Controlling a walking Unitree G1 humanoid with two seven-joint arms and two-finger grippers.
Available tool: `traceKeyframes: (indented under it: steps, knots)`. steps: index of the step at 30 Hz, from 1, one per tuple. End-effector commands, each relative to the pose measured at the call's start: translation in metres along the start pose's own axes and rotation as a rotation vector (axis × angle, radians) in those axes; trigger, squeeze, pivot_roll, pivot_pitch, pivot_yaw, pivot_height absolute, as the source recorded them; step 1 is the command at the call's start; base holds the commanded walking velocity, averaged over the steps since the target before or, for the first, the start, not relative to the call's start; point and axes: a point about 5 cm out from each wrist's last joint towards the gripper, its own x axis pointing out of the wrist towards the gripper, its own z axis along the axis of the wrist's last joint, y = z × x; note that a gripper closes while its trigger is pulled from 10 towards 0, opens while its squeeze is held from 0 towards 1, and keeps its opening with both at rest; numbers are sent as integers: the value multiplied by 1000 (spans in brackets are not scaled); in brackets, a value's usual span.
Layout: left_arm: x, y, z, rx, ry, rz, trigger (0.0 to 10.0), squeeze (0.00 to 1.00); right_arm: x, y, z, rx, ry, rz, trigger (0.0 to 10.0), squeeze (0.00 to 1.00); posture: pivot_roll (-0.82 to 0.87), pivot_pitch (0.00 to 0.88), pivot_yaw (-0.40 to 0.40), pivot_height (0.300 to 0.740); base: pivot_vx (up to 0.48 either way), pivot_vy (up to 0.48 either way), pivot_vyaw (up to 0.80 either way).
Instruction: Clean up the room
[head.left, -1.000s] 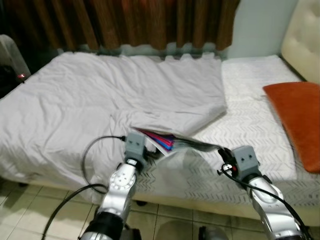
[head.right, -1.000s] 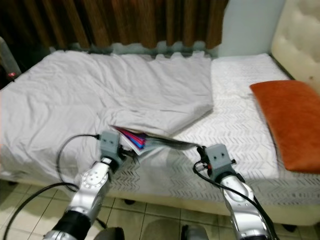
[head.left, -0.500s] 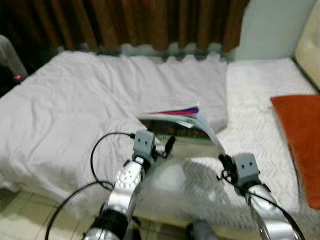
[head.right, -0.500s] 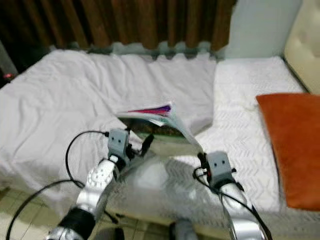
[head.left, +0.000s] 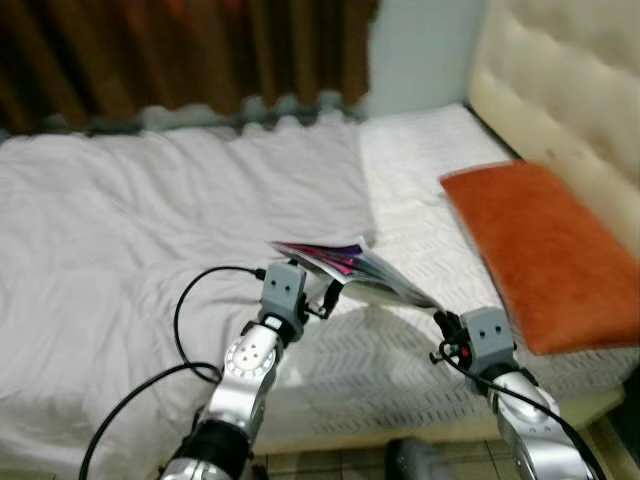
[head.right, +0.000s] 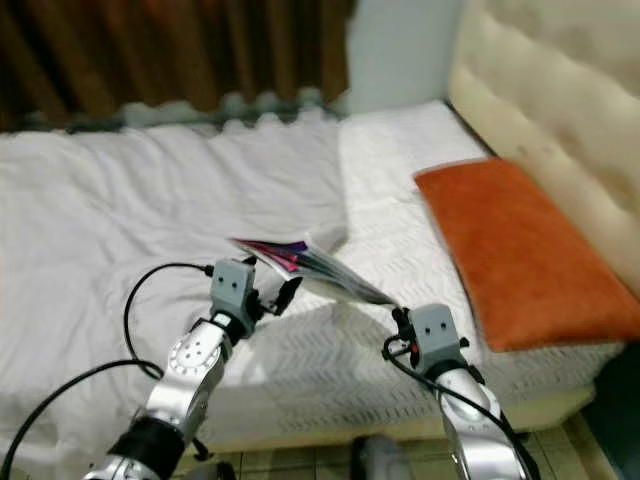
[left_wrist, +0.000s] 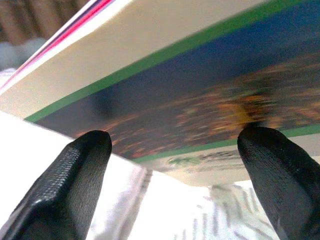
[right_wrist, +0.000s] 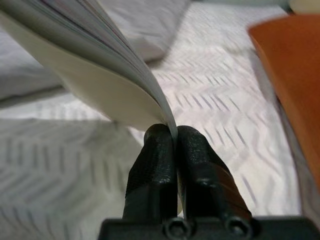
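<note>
White bedding covers the bed (head.left: 150, 240), an orange pillow (head.left: 530, 250) near its headboard edge; a magazine (head.left: 350, 270) hangs above the front edge between both arms. Left wrist view: left gripper (left_wrist: 175, 170) spread wide beneath the cover. Right wrist view: right gripper (right_wrist: 175, 137) clenched on the magazine's edge.

Head cams look down at bed (head.left: 150, 230); wrist cams close-up.

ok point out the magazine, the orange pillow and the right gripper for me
magazine (head.left: 352, 268): left eye view, on its colourful top pages
orange pillow (head.left: 535, 250): left eye view, middle of its top face
right gripper (right_wrist: 174, 145): right wrist view, fingertips pinching the page edge
</note>
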Motion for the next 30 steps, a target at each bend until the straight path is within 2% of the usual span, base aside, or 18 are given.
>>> traceKeyframes:
  steps: [1, 3, 10, 11, 15, 18, 28, 29, 30]
  knots:
    - [-2, -3, -5, 2, 18, 0, 10000, 0, 1, -2, 6, -4, -17, -4, 10000, 0, -127, 37, 69, 614, 0, 0, -719]
    - [-3, -3, -6, 5, 21, 4, 10000, 0, 2, -1, 6, -6, -20, -2, 10000, 0, -126, 38, 67, 614, 0, 0, -719]
    - [-4, -4, -6, 16, 13, 50, 10000, 0, 6, 2, 7, 13, -4, 33, 10000, 0, -120, 45, 60, 614, 0, 0, 0]
    - [-5, -5, -5, -6, -1, 62, 10000, 0, 6, 3, 7, 14, -2, 43, 10000, 0, -119, 47, 58, 614, 0, 0, 0]
    - [-6, -5, -4, -17, -13, 84, 10000, 0, 7, 4, 7, 18, 2, 57, 10000, 0, -118, 48, 55, 614, 0, -418, 0]
    - [-9, -6, -6, -37, -11, 142, 10000, 0, 9, 6, 9, 7, 4, 77, 10000, 0, -116, 52, 49, 614, 160, -414, 0]
    - [-10, -2, -5, -48, -7, 164, 10000, 0, 16, 7, 16, -7, -7, 100, 10000, 0, -111, 62, 45, 635, 169, -412, 147]
    - [-10, -1, -6, -62, 0, 171, 10000, 0, 20, 8, 19, 2, -12, 101, 10000, 0, -111, 62, 45, 635, 352, 0, 0]
    - [-10, 1, -6, -80, -6, 186, 10000, 0, 24, 9, 23, 69, -11, 106, 10000, 0, -104, 75, 47, 635, 0, 0, 0]
